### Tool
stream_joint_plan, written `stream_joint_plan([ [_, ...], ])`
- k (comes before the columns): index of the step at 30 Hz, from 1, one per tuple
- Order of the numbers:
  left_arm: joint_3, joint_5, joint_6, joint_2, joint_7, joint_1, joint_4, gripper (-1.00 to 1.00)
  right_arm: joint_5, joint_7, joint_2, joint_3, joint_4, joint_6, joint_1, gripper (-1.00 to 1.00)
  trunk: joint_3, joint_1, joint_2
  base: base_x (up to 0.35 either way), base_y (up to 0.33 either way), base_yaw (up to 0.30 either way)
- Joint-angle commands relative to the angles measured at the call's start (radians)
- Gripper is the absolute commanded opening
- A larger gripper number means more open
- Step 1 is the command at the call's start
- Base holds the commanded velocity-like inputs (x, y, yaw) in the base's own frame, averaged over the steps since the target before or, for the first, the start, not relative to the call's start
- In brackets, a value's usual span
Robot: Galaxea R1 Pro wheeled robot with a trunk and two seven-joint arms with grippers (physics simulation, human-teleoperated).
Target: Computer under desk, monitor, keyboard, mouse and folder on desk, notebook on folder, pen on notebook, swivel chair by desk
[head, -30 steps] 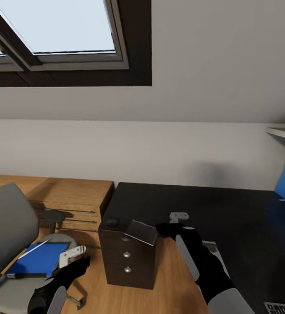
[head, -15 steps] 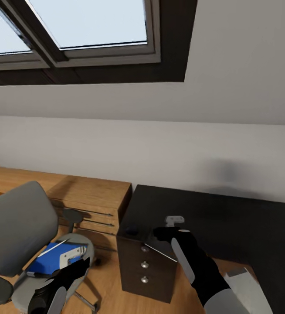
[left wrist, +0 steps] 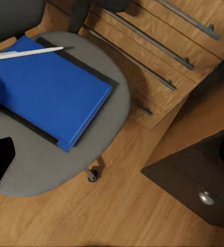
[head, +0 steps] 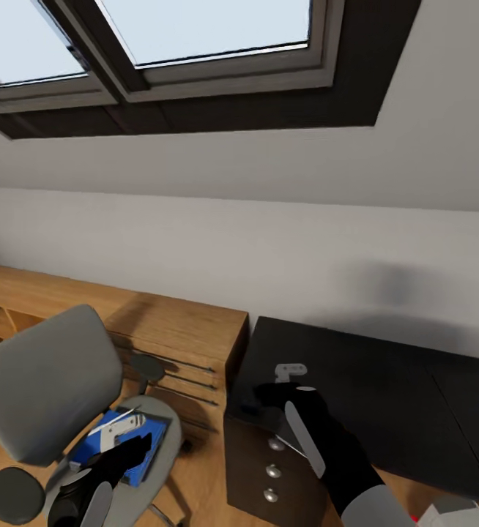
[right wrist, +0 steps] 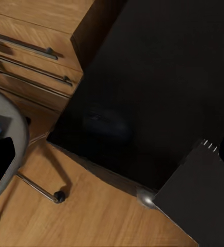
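The grey swivel chair stands at the left, next to the black desk. On its seat lies the blue folder with a white pen on top. My left gripper hangs open just above the folder. Over the desk's near corner, my right gripper is open and empty, and the dark notebook lies on the desk's edge beside it. The mouse rests on that corner. A light grey corner of the computer peeks in low at the right.
A dark drawer unit with round silver knobs sits under the desk's corner. A low light-wood counter with long handles runs along the wall behind the chair. Skylights slope overhead. Wooden floor lies between chair and drawers.
The whole view has swung left, so the chair and desk slid right in the picture. Both arms turned with it: the left gripper is now over the folder, the right over the desk corner.
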Motion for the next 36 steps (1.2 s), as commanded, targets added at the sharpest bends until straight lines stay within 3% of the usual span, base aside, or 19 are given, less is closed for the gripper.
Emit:
stream_joint_plan([
  [1, 0.001, 0.01, 0.004, -0.001, 0.008, -0.001, -0.001, 1.0, -0.011, -0.01, -0.001, 0.001, -0.001, 0.003, -0.001, 1.0, -0.003, 0.001, -0.002, 0.319, 0.002, 0.114],
  [8, -0.001, 0.01, 0.007, -0.001, 0.008, -0.001, -0.001, 1.0, -0.01, -0.009, -0.001, 0.0, -0.001, 0.003, -0.001, 1.0, -0.004, 0.001, -0.002, 0.246, 0.001, 0.026],
  [22, 0.001, 0.01, 0.011, 0.001, 0.007, -0.001, -0.002, 1.0, -0.013, -0.008, -0.003, -0.002, -0.001, 0.003, -0.001, 1.0, -0.009, 0.001, -0.002, 0.037, 0.0, 0.0],
  [36, 0.001, 0.012, 0.011, 0.001, 0.006, -0.001, -0.004, 1.0, -0.013, -0.008, -0.002, -0.002, -0.001, 0.002, -0.001, 1.0, -0.013, 0.001, -0.002, 0.282, 0.0, 0.0],
])
